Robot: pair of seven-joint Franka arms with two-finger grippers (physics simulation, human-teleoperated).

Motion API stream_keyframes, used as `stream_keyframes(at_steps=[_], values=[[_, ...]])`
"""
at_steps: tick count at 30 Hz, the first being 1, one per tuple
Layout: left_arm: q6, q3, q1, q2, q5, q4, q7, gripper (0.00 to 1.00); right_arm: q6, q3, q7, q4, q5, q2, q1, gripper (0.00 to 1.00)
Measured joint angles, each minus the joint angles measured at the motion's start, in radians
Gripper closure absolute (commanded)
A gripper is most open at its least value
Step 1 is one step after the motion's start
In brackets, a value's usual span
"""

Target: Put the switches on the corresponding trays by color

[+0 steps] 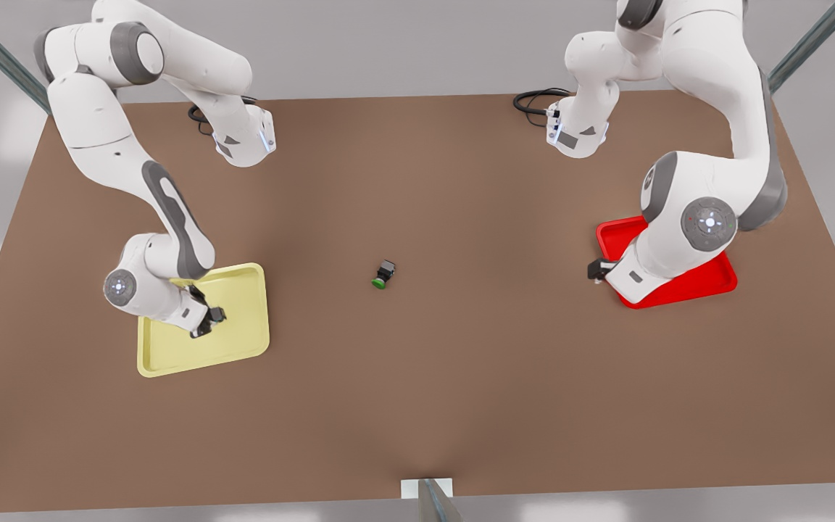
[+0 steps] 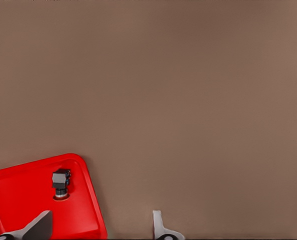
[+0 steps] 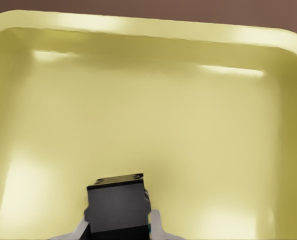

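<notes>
Switch (image 3: 117, 209): black blocky body in right pincer (image 3: 119, 231).

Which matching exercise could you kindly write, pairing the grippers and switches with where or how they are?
Things:
1. left gripper
2. right gripper
3. green-capped switch
4. switch near the left gripper

States:
A. lies on the bare table between the trays
B. shut on a dark switch above the yellow tray
C. fingers open, straddling the red tray's rim
D. sits inside the red tray

Pairs: 1-C, 2-B, 3-A, 4-D
</notes>
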Motion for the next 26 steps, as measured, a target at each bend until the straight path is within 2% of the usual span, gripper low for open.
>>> stream_keyframes(at_steps=[1, 2, 11, 12, 13, 15, 16, 18, 20, 22, 26], values=[[-0.013, -0.001, -0.003, 0.002, -0.005, 0.040, 0.001, 0.00, 0.020, 0.000, -0.003, 0.000, 0.001, 0.015, 0.002, 0.32], [-0.025, 0.000, -0.002, 0.014, -0.012, 0.058, 0.002, 0.00, 0.022, 0.001, -0.005, -0.007, 0.001, 0.015, 0.005, 0.02], [-0.083, 0.001, -0.002, 0.019, -0.047, 0.081, 0.004, 0.00, -0.125, -0.004, 0.090, 0.031, 0.002, -0.100, 0.011, 0.00], [-0.089, 0.001, -0.002, 0.018, -0.047, 0.081, 0.004, 0.00, -0.179, -0.039, 0.170, 0.058, 0.002, -0.130, 0.037, 0.00], [-0.089, 0.003, -0.002, 0.017, -0.047, 0.082, 0.004, 0.00, -0.204, -0.111, 0.216, 0.113, 0.003, -0.171, 0.114, 0.00], [-0.089, 0.003, -0.002, 0.016, -0.047, 0.082, 0.004, 0.00, -0.222, -0.186, 0.482, 0.203, 0.016, -0.248, 0.230, 0.00], [-0.089, 0.004, -0.003, 0.016, -0.046, 0.082, 0.004, 0.00, -0.297, -0.217, 0.795, 0.254, 0.013, -0.288, 0.287, 0.00], [-0.089, 0.005, -0.002, 0.016, -0.046, 0.082, 0.004, 0.00, -0.512, -0.265, 1.297, 0.356, 0.006, -0.360, 0.362, 0.00], [-0.089, 0.005, -0.002, 0.018, -0.045, 0.082, 0.004, 0.00, -0.789, -0.257, 1.809, 0.412, -0.010, -0.449, 0.393, 0.00], [-0.090, 0.005, -0.002, 0.016, -0.044, 0.082, 0.004, 0.00, -0.914, -0.259, 1.976, 0.411, -0.005, -0.510, 0.433, 0.00], [-0.094, 0.005, -0.002, 0.016, -0.043, 0.082, 0.004, 0.00, -0.948, -0.259, 2.063, 0.492, 0.001, -0.441, 0.466, 0.00]])
